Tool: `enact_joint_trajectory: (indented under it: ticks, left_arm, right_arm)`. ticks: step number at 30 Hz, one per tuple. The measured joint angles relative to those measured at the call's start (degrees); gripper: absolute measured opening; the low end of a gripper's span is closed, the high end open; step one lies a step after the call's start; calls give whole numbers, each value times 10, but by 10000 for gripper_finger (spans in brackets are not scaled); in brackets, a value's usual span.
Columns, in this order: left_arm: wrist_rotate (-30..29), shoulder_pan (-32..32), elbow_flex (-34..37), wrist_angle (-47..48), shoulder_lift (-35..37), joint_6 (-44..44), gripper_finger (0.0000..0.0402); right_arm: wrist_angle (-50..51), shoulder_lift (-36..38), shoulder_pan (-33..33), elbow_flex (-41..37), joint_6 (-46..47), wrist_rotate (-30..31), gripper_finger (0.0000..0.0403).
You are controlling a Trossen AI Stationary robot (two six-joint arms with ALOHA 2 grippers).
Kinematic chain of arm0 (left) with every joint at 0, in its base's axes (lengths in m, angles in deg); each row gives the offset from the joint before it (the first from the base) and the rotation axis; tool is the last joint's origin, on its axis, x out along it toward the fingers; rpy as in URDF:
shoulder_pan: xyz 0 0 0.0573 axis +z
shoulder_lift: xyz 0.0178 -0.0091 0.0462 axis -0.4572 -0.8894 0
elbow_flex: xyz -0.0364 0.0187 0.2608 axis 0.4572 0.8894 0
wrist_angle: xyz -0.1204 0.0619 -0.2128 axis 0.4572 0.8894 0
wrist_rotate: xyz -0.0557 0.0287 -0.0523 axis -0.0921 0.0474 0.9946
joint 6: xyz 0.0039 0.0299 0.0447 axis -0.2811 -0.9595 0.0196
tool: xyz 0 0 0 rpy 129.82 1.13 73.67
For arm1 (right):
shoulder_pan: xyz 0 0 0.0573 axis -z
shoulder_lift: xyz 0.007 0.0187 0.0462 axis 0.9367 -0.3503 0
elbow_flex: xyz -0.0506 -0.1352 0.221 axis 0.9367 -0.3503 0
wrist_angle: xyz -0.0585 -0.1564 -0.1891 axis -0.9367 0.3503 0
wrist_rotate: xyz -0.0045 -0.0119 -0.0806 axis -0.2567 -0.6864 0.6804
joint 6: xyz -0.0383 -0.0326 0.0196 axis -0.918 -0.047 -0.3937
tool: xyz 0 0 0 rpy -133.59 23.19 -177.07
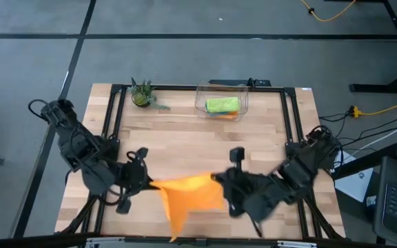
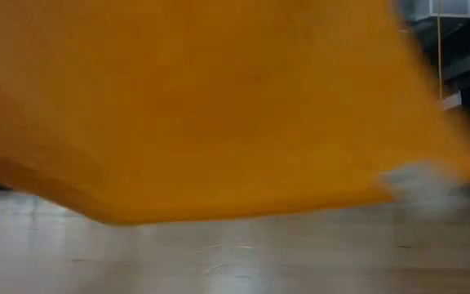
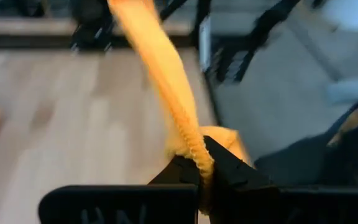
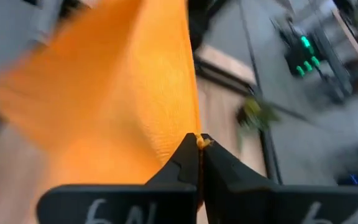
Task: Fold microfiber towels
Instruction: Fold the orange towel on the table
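An orange microfiber towel [image 1: 188, 196] is held up between my two grippers over the table's near middle. It fills the low view [image 2: 219, 106], clear of the tabletop there. My left gripper [image 1: 149, 182] is shut on its left end, my right gripper [image 1: 217, 180] on its right end. A lime green towel [image 1: 222, 105] lies on an orange one inside the clear bin [image 1: 221, 98] at the far middle. The teal towel is out of view. My left gripper pinches a bunched corner of the orange towel [image 3: 194, 155] between its two fingers. The cloth runs away from the fingers as a narrow gathered band. My right gripper pinches the towel's edge at a corner [image 4: 197, 142] between its fingertips. The cloth spreads out wide beyond them and hangs below.
A small potted plant [image 1: 142, 94] stands at the far left of the table. A black frame [image 1: 185, 88] runs round the wooden tabletop. Bare wood lies between the bin and the grippers.
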Motion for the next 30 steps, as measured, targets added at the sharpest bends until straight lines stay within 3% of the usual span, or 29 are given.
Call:
enact_joint_trajectory:
  ticks: [5,7,10,16,21,30]
  left_arm:
    - [0,51,6,204,1,51,0]
    - [1,80,31,241,2,56,0]
    - [26,123,80,232,0,38,0]
    - [33,202,179,187,0,-27,0]
    - [29,264,250,191,0,-73,0]
    - [29,302,359,120,0,-123,0]
  right_arm:
    - [60,-1,85,-17,50,-9,2]
    - [53,-3,122,-46,48,-29,2]
    - [-10,-5,177,-120,13,-59,2]
    - [-155,-5,261,-268,-96,-64,2]
    - [-241,-5,319,-352,-119,-79,2]
    - [-338,-5,342,-460,-131,-96,2]
